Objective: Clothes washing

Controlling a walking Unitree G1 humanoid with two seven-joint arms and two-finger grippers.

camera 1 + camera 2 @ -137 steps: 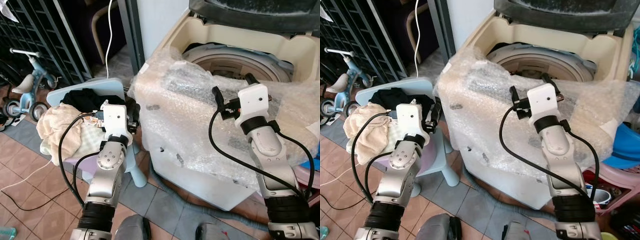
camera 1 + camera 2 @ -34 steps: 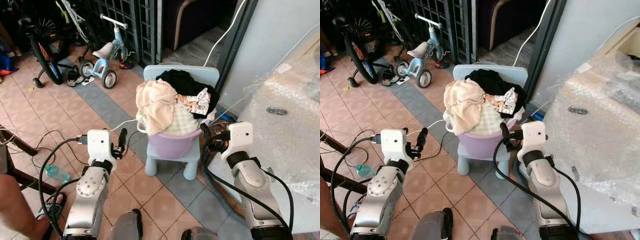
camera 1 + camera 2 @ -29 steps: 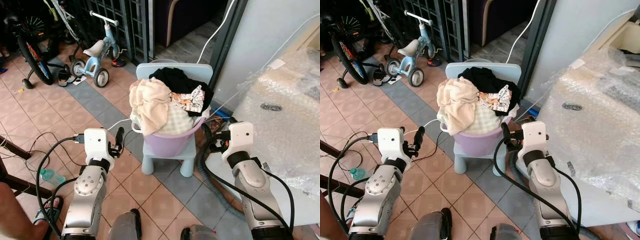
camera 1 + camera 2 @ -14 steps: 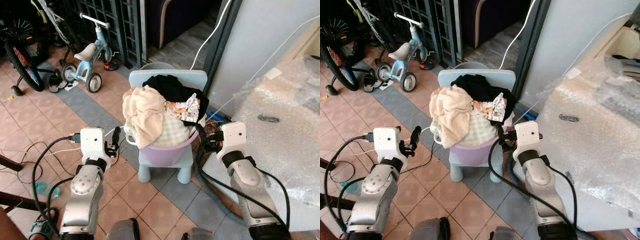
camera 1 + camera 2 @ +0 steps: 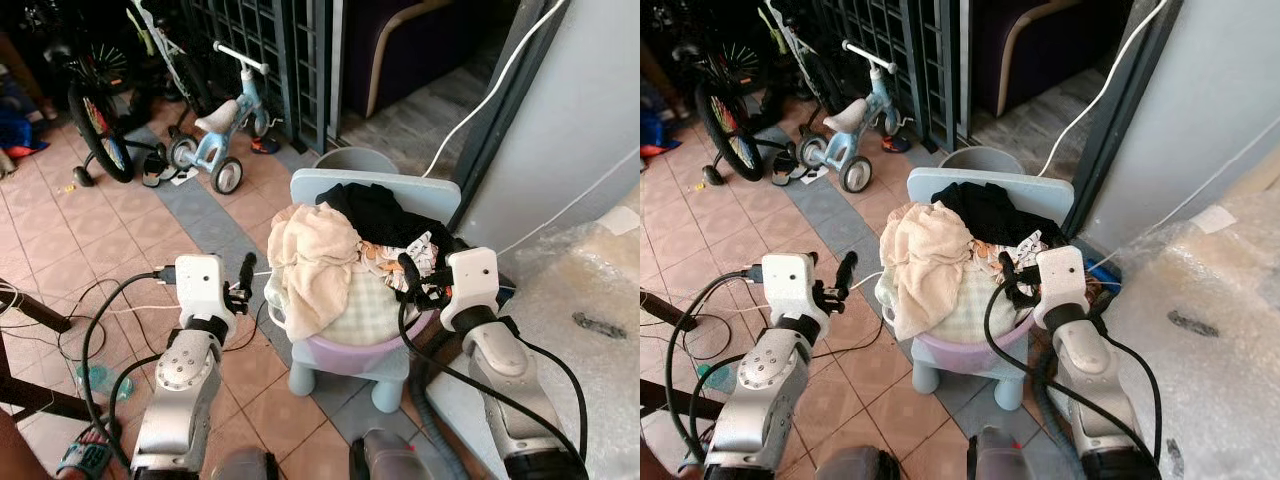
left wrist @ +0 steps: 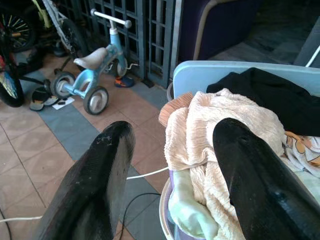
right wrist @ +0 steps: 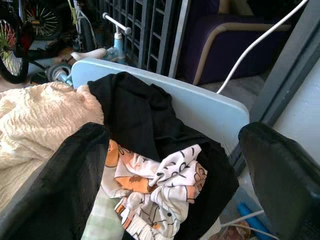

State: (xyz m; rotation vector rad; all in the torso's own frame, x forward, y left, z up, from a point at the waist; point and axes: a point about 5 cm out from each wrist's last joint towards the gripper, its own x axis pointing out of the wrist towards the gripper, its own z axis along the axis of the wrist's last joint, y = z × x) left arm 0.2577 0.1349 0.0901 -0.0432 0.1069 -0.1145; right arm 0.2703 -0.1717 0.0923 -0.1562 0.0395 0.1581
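A lilac basin [image 5: 352, 352] heaped with laundry is seen standing on a small pale-blue chair [image 5: 385, 190], whose backrest faces away from the robot toward a grey doorframe. A cream towel [image 5: 312, 255] is draped over the near left rim, its long axis running down the basin's side; a black garment [image 5: 378, 212] lies across the back of the heap, and a patterned white-and-orange cloth [image 7: 150, 187] is tucked in front of it.

The left gripper [image 6: 172, 170] is held level beside the basin's left edge, its fingers spread wide with nothing between them. The right gripper [image 7: 172, 170] is poised over the basin's right side, likewise wide open and empty.

The pattern on the cloth is shown clearly in the right wrist view, while a pale-green item [image 6: 187, 212] under the towel is revealed in the left wrist view. A child's tricycle [image 5: 222, 125] is seen on the tiles behind.

Compared with half a second ago, the basin appears closer and lower in the head views, and the right gripper is now near the laundry.
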